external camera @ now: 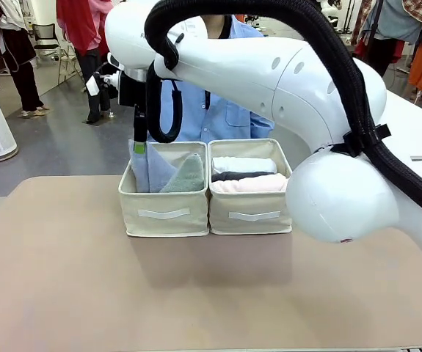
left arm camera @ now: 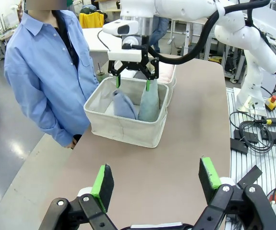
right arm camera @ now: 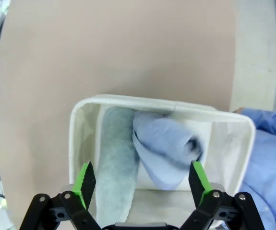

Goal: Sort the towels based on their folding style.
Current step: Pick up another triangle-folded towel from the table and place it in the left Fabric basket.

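Two cream fabric bins stand side by side mid-table. The left bin (external camera: 164, 213) holds a lavender-blue triangle-fold towel (external camera: 146, 170) and a sage-green triangle-fold towel (external camera: 187, 176), both standing on end. In the right bin (external camera: 250, 214) lie white (external camera: 243, 164), dark grey (external camera: 241, 176) and pink (external camera: 247, 185) rolls. My right gripper (external camera: 139, 145) hangs open just above the left bin, holding nothing; its wrist view looks straight down on the blue towel (right arm camera: 164, 148) and the green towel (right arm camera: 116, 163) between its fingers (right arm camera: 85, 178). My left gripper (left arm camera: 155, 179) is open and empty over bare table, well short of the bins.
A person in a blue shirt (left arm camera: 46, 72) stands at the far edge right behind the bins. My right arm (external camera: 291, 81) stretches across the table above the right bin. The tan tabletop (external camera: 86, 293) lies in front of the bins.
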Robot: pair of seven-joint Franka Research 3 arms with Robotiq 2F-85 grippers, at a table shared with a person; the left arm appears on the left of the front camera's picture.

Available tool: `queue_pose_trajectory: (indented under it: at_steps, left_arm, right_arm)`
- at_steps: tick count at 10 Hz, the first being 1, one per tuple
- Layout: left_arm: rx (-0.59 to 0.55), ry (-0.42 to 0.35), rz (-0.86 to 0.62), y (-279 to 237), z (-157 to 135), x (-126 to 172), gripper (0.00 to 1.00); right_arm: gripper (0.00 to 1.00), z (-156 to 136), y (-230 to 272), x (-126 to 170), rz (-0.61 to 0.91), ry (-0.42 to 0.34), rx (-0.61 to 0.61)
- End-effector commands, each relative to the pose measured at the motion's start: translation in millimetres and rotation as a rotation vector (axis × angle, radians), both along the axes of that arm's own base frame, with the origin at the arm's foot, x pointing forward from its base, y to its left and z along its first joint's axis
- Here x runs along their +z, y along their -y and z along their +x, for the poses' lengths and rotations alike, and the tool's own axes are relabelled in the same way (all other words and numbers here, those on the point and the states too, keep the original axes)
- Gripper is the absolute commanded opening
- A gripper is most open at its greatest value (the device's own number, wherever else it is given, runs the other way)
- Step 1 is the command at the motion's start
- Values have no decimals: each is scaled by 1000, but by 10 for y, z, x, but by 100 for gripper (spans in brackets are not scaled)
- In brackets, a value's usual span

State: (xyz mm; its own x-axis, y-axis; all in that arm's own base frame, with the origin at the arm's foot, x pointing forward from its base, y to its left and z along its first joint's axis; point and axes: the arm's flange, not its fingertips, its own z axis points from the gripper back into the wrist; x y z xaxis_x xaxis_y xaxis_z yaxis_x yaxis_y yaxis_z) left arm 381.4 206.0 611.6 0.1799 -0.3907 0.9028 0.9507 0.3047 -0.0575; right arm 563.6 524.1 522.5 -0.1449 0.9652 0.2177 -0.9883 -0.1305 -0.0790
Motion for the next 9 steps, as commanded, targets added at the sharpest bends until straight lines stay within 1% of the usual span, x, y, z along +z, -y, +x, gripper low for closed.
queue_pose_trajectory:
  at_steps: [1,4,5,6,7,8,9]
  left_arm:
    - [-8,26,-5,-3,-18,-15,93]
    - [-8,26,-5,-3,-18,-15,93]
    - [-8,26,-5,-3,-18,-15,93]
    - [-8,26,-5,-3,-18,-15,93]
    - [-8,26,-5,-3,-18,-15,93]
    - [-8,26,-5,-3,-18,-15,93]
    - [-8,26,-5,-3,-18,-15,93]
  right_arm:
    - [100,83,-114,123,18,31,23]
    - [100,-9,-35,231,27,43,7]
    - [100,-106,42,294,-1,48,-8]
    - [100,-270,229,415,-41,83,-47]
    - [100,-511,605,581,-101,131,-110]
    - [100,-664,1047,696,-135,198,-214]
    - [100,-775,1503,730,-132,200,-333]
